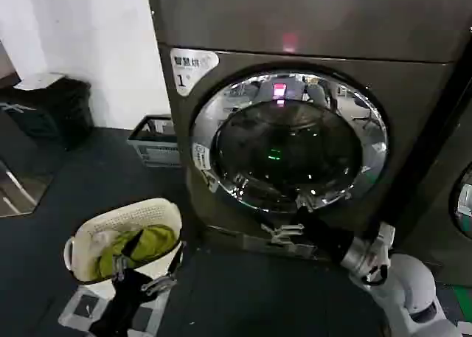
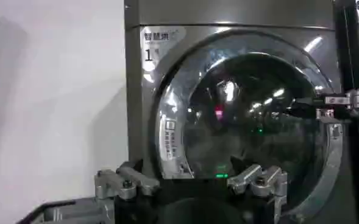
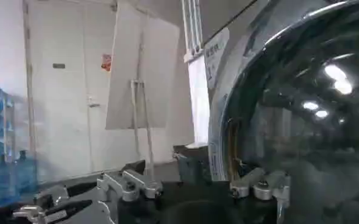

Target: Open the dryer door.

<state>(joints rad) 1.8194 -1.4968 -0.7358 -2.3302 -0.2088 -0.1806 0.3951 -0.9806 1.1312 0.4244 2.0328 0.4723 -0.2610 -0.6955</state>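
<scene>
Dryer door (image 1: 289, 140), shut, is seen centre of the head view. Right gripper (image 1: 284, 232), fingers spread wide, is placed at the chrome rim's 6 o'clock; one finger should be hooked behind the rim and drawn outward along the hinge arc. Left gripper (image 1: 140, 272), also wide, is parked low by a laundry basket (image 1: 122, 237) on dark floor.
</scene>
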